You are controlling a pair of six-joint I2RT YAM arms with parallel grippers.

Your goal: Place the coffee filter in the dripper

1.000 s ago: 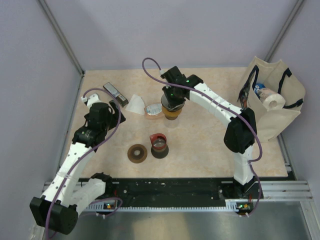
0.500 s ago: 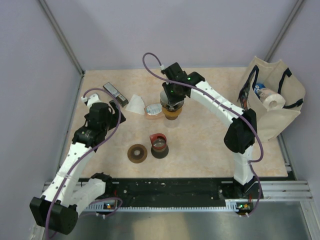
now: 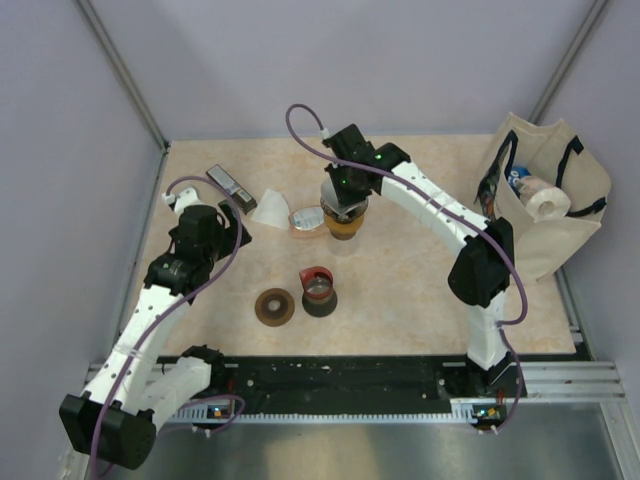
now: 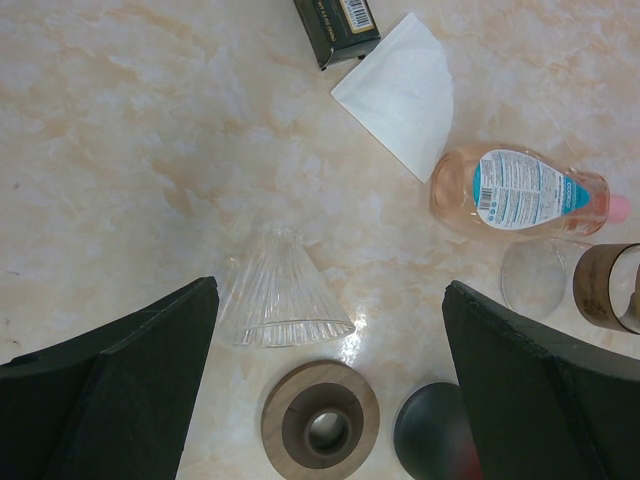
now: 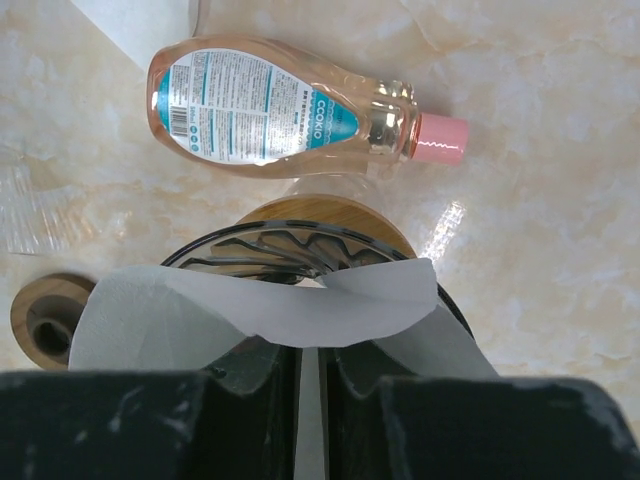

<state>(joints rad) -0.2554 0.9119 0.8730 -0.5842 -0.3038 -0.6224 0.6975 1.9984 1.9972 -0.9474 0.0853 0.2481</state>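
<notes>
My right gripper (image 5: 310, 365) is shut on a white paper coffee filter (image 5: 300, 310) and pinches its edge between the jaws. The filter hangs over the dripper (image 5: 290, 245), a ribbed glass cone in a wooden collar. In the top view the right gripper (image 3: 343, 200) is right above the dripper (image 3: 342, 228) at the middle back of the table. My left gripper (image 4: 330, 290) is open and empty, above the table at the left (image 3: 213, 235). A second folded white filter (image 4: 400, 90) lies flat on the table.
A pink liquid bottle (image 5: 270, 105) lies next to the dripper. A clear ribbed glass cone (image 4: 283, 295), a wooden ring (image 4: 320, 420) and a dark red-topped piece (image 3: 319, 290) lie mid-table. A dark box (image 3: 231, 187) is at the back left and a cloth bag (image 3: 545, 200) at the right.
My right gripper has shifted slightly toward the far side over the dripper, still holding the filter. The left arm has not moved.
</notes>
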